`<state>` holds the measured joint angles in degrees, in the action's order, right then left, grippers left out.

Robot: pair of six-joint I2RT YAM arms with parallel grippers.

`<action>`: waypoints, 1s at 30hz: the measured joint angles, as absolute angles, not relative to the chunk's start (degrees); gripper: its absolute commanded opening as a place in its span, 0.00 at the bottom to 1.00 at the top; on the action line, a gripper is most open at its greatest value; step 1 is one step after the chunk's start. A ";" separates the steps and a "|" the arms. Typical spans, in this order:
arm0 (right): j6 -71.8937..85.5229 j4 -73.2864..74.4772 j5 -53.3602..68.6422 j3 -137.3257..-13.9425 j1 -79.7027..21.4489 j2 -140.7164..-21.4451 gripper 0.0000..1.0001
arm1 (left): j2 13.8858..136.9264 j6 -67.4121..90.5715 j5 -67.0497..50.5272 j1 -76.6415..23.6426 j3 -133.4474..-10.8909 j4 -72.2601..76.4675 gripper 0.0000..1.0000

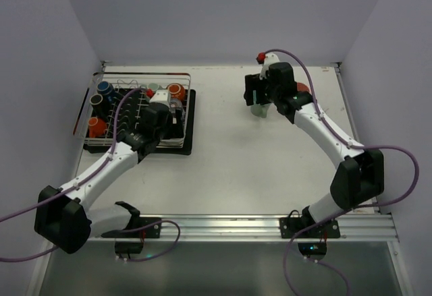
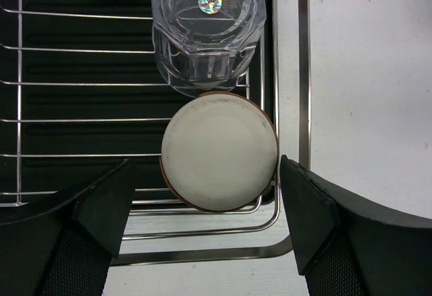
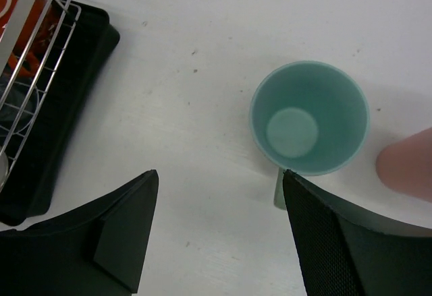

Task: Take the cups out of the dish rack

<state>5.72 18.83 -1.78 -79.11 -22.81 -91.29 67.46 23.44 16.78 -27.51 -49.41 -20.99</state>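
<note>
Dish rack [image 1: 189,117] sits in the bench's far-left corner with cups on it. Left gripper [image 2: 206,174] hangs over its right rim, wide open and empty. An upturned brown-rimmed cup [image 2: 219,151], axis vertical, lies squarely between its fingers, with a clear glass [image 2: 206,33] touching just beyond. Right gripper [image 3: 219,174], also spread and empty, hovers toward the far-right corner beside an upright teal cup [image 3: 309,117].

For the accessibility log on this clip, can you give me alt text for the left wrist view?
The left gripper, open, hangs over a brown-rimmed cup showing a flat cream face, at a corner of the dish rack. A clear glass cup sits right behind it, touching or nearly so; white table lies to the right.
</note>
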 measured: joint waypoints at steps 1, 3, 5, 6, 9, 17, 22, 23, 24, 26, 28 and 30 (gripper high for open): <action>6.66 18.17 -0.73 -77.25 -22.83 -89.62 0.77 | 67.77 23.44 17.23 -27.53 -49.41 -20.67 0.91; 7.99 16.73 1.02 -74.08 -22.83 -87.31 0.76 | 68.55 23.46 17.93 -27.51 -49.41 -20.12 0.89; 9.23 15.73 2.63 -71.33 -22.85 -85.60 0.76 | 69.54 23.46 18.33 -27.53 -49.41 -19.53 0.87; 9.78 15.46 3.20 -70.35 -22.85 -85.03 0.76 | 70.32 23.46 18.48 -27.53 -49.41 -19.07 0.87; 11.18 14.63 5.08 -68.45 -23.16 -84.07 0.77 | 72.12 23.46 18.72 -27.53 -49.41 -18.09 0.84; 15.07 11.64 8.88 -65.65 -27.75 -77.56 0.83 | 73.10 23.57 20.95 -27.51 -49.41 -16.71 0.45; 22.57 3.99 12.25 -60.40 -32.45 -72.73 0.85 | 68.16 23.59 21.12 -27.53 -49.41 -17.54 0.41; 24.58 1.63 12.93 -58.83 -33.26 -72.10 0.85 | 66.19 23.64 21.04 -27.53 -49.41 -18.02 0.41; 26.61 -0.51 13.32 -57.30 -34.09 -71.53 0.84 | 63.88 23.73 20.86 -27.53 -49.41 -18.44 0.41; 31.64 -5.96 14.63 -53.84 -35.77 -70.83 0.82 | 58.78 24.47 20.01 -27.53 -49.43 -19.29 0.40; 36.86 -12.05 16.27 -50.50 -37.17 -70.61 0.81 | 52.97 25.39 18.04 -27.51 -49.67 -19.73 0.38; 42.28 -19.40 18.24 -47.22 -38.17 -70.63 0.80 | 47.81 26.72 15.00 -27.51 -49.71 -19.29 0.38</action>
<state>42.28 -19.40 18.24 -47.22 -38.17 -70.63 47.81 26.72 15.00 -27.51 -49.71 -19.29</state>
